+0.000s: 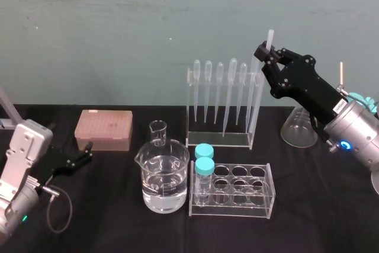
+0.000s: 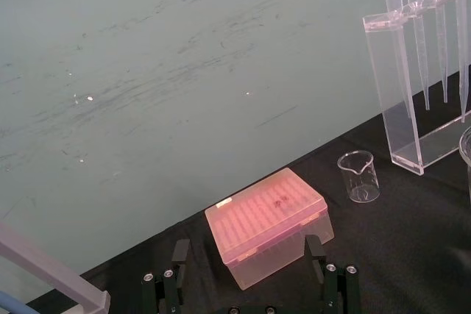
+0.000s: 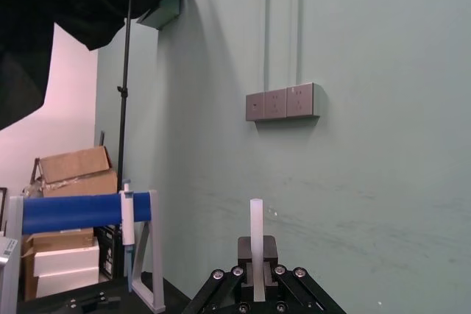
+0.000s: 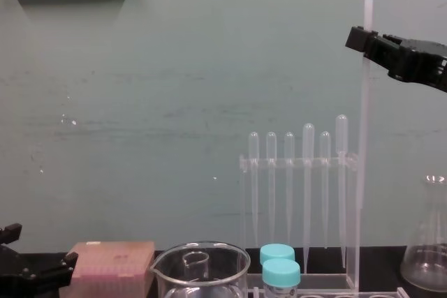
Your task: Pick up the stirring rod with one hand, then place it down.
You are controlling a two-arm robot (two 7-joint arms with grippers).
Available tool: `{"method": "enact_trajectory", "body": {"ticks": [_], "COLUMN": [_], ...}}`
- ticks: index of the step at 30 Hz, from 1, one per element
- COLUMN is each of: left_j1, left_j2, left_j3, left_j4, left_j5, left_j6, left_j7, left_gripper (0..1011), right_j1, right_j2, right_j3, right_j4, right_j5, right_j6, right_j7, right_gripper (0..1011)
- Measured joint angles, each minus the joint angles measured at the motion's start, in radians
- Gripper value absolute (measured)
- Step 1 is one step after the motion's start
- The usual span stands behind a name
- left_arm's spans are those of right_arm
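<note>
The stirring rod (image 1: 269, 38) is a thin translucent-white stick standing upright at the right end of the clear pipette rack (image 1: 220, 140). My right gripper (image 1: 266, 55) is shut on it near its top, with a short stub showing above the fingers (image 3: 256, 226). In the chest view the rod (image 4: 362, 172) runs from the right gripper (image 4: 360, 37) down to about the rack's mid-height, and I cannot tell whether its lower end touches. My left gripper (image 1: 83, 156) is parked low at the left, open, in front of the pink box (image 2: 266, 222).
Several bulb pipettes (image 1: 219, 90) hang in the rack. A large beaker of water (image 1: 163, 182) and a small beaker (image 1: 157, 132) stand at the centre. A tube rack (image 1: 237, 192) holds two teal-capped tubes. A conical flask (image 1: 298, 127) stands at the right.
</note>
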Motion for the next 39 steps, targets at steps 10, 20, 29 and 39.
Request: {"method": "enact_trajectory", "body": {"ticks": [10, 20, 29, 39], "left_j1": [0.000, 0.000, 0.000, 0.000], "left_j2": [0.000, 0.000, 0.000, 0.000], "left_j3": [0.000, 0.000, 0.000, 0.000], "left_j4": [0.000, 0.000, 0.000, 0.000], "left_j5": [0.000, 0.000, 0.000, 0.000], "left_j6": [0.000, 0.000, 0.000, 0.000], "left_j7": [0.000, 0.000, 0.000, 0.000], "left_gripper": [1000, 1000, 1000, 1000], "right_j1": [-0.005, -0.009, -0.009, -0.006], "right_j2": [0.003, 0.003, 0.003, 0.003], "right_j3": [-0.002, -0.003, -0.005, -0.007], "right_j4": [0.000, -0.004, -0.005, -0.002], "right_j5": [0.000, 0.000, -0.002, -0.003], "right_j6": [0.001, 0.002, 0.002, 0.002], "right_j7": [-0.001, -0.003, -0.004, -0.004], "right_gripper": [70, 71, 70, 70]}}
